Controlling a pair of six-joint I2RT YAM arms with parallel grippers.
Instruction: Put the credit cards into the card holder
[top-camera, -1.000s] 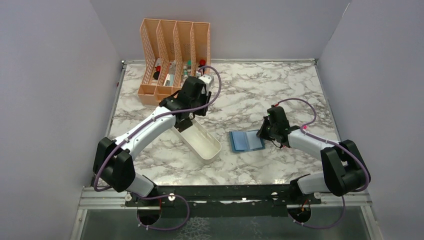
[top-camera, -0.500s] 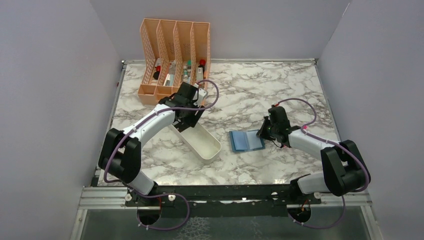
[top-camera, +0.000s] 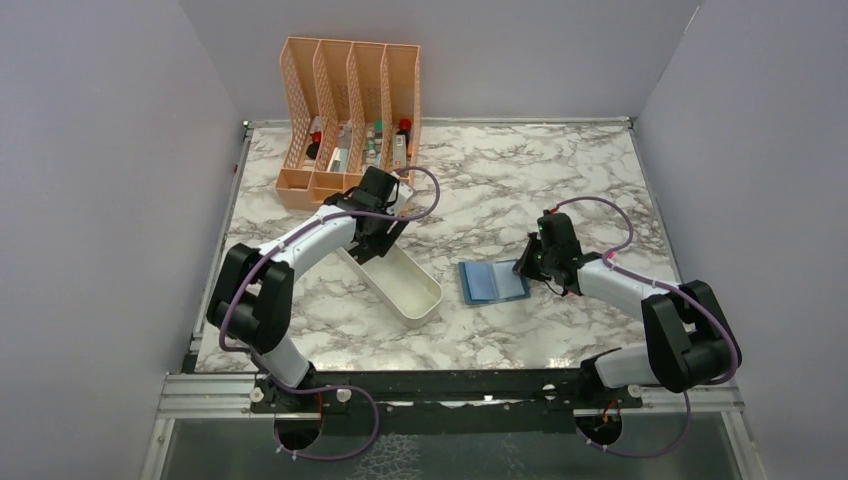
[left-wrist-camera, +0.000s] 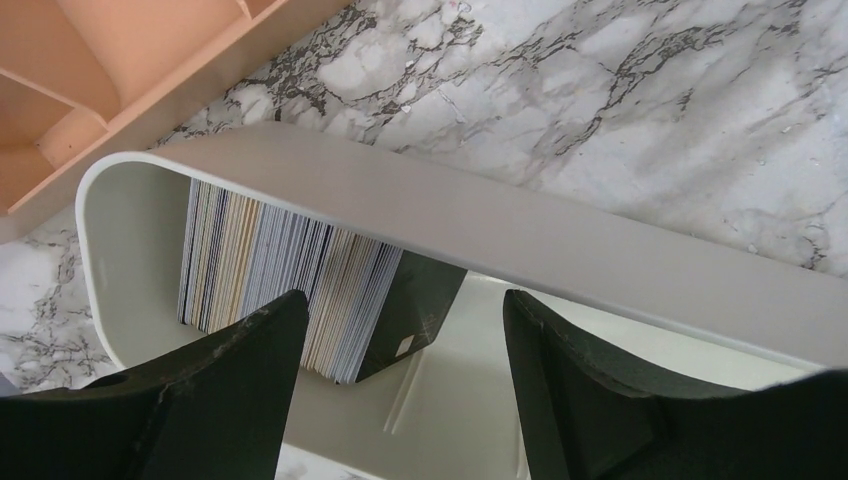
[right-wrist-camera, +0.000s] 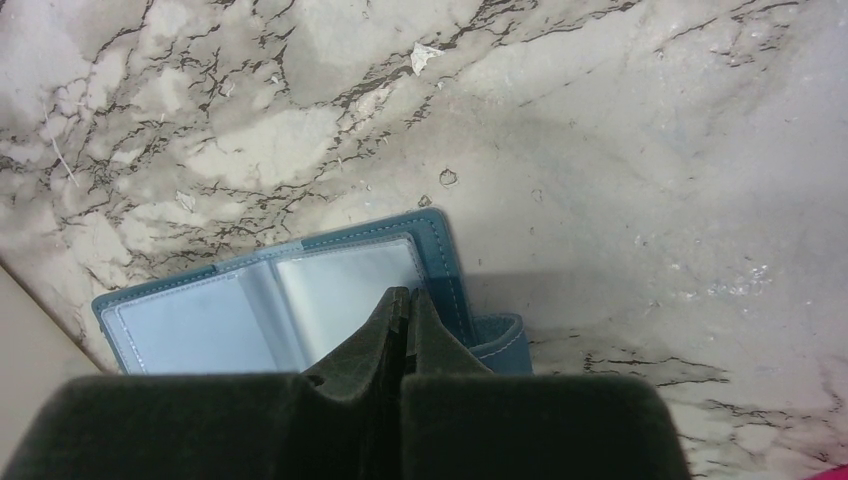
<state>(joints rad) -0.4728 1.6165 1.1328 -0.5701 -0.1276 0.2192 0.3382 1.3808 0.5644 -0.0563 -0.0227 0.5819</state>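
Left gripper (left-wrist-camera: 400, 300): jaws apart, nothing between them, poised above the far end of the tray (left-wrist-camera: 520, 225) with the fingers either side of the card pack's exposed end.

Credit cards (left-wrist-camera: 270, 265): tight pack standing on edge in the tray's rounded far end, with a black card at the open face. No card is visibly in the card holder.

Tray: long, white, lying diagonally left of the table's (top-camera: 500, 170) centre. Its far end is just beside the peach organizer (top-camera: 345, 100) at the far-left corner.

Right gripper (right-wrist-camera: 400, 305): clenched, tip down on the card holder (right-wrist-camera: 200, 320) near its right edge. Whether it pinches a flap cannot be told.

Card holder: open flat, clear pockets up, right of the table's centre, near the tray's near end.

Handling note (judgement): the step in hand is drawing one card.
- The pack is dense, so a wide bite would likely lift several.
- Descend at the black-card end, inside the tray wall.
- Close on the outermost card's top edge only.
- Lift straight up to clear the rim before travelling toward the holder.
- The right gripper's press should steady the pockets for insertion.
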